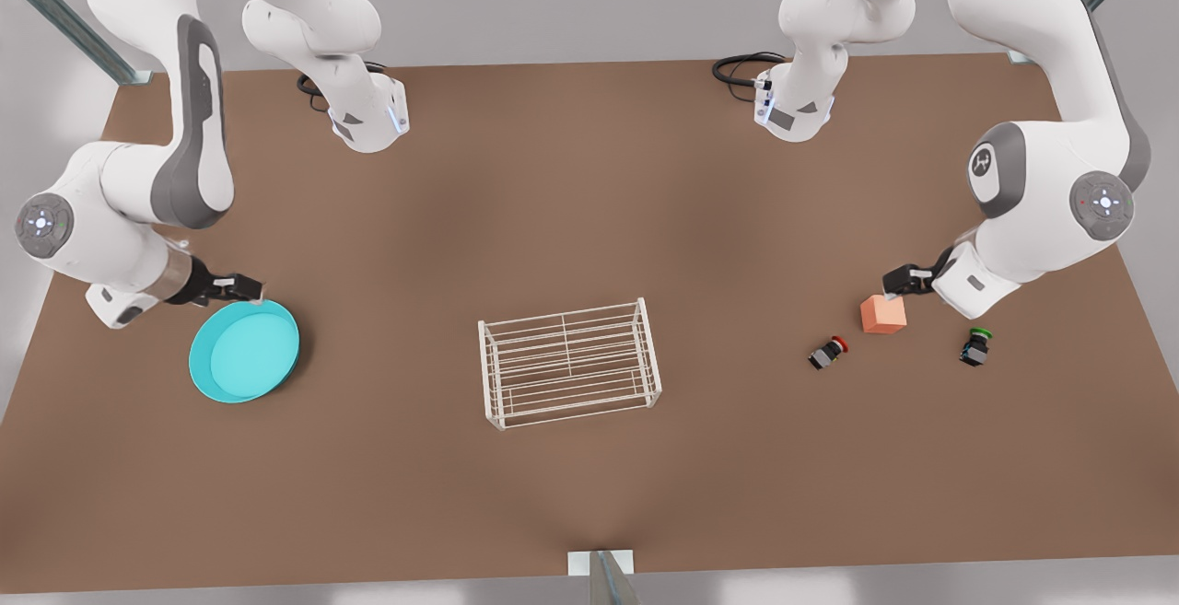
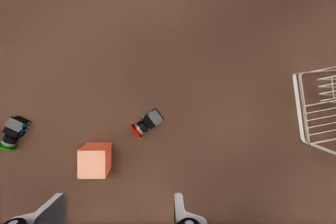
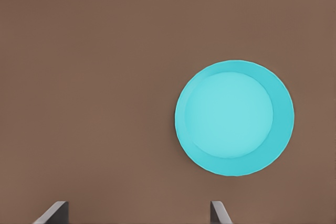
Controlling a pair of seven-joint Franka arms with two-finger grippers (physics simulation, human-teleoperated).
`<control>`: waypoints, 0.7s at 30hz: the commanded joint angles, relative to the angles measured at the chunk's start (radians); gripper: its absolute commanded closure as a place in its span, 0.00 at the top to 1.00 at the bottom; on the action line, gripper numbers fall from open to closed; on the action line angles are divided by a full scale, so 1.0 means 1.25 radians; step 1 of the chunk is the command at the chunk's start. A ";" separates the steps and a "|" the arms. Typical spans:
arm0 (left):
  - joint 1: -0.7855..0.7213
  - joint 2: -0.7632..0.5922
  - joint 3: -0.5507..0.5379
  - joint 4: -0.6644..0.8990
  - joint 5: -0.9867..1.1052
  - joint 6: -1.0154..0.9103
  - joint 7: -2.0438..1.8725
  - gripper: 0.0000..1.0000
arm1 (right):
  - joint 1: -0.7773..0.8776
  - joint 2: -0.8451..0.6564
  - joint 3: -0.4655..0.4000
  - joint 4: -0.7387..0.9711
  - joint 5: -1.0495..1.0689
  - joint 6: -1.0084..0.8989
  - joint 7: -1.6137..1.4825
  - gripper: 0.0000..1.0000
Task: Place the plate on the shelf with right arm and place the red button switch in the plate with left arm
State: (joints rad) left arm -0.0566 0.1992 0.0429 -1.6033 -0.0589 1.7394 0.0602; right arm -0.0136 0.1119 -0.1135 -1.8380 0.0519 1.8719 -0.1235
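Where the front view was taken, the plate was seen flat on the bench at its left, the right pincer just at its far rim. The shelf stood mid-bench. At the right, the left pincer hung over the orange cube, the red button switch lying nearby.

From the left wrist, the fingertips were seen spread, released.

From the right wrist, the fingers were likewise parted, empty.
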 commanded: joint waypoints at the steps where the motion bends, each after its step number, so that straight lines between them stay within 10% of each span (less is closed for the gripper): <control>1: -0.001 -0.001 0.000 0.000 0.000 0.021 0.072 1.00 | 0.000 0.004 0.000 0.003 0.001 0.082 -0.052 1.00; 21: 0.000 -0.001 -0.005 0.011 0.052 -0.006 0.075 1.00 | -0.236 0.341 -0.005 0.195 0.198 0.115 -0.734 1.00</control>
State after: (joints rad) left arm -0.0569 0.1989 0.0368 -1.5897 0.0049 1.7346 0.1256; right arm -0.3064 0.5373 -0.1194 -1.5883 0.2775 2.0070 -0.5859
